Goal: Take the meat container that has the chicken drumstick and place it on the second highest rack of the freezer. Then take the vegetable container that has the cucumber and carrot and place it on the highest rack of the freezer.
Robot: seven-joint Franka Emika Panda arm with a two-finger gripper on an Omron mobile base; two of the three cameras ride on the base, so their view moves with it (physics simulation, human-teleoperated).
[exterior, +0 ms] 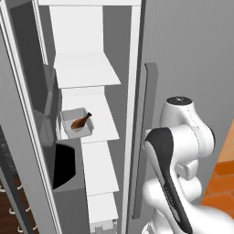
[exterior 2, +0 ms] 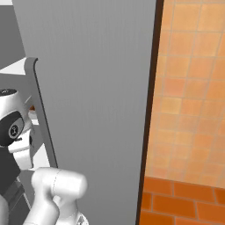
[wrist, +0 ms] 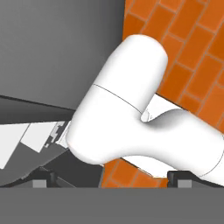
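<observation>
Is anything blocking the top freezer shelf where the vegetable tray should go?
Nothing visible does. The highest rack of the freezer lies bare, its door swung open. The meat container with the chicken drumstick sits one rack below.

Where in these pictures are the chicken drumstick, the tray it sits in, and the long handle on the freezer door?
chicken drumstick [exterior: 81, 121]: left base view, its thick brown end.
meat container [exterior: 68, 116]: left base view, its back wall.
freezer door handle [exterior: 145, 137]: left base view, middle of the grey bar.

Glossy reddish-brown chicken drumstick [exterior: 82, 121], matt light-grey meat container [exterior: 68, 116], smooth white freezer [exterior: 87, 68] shelves
</observation>
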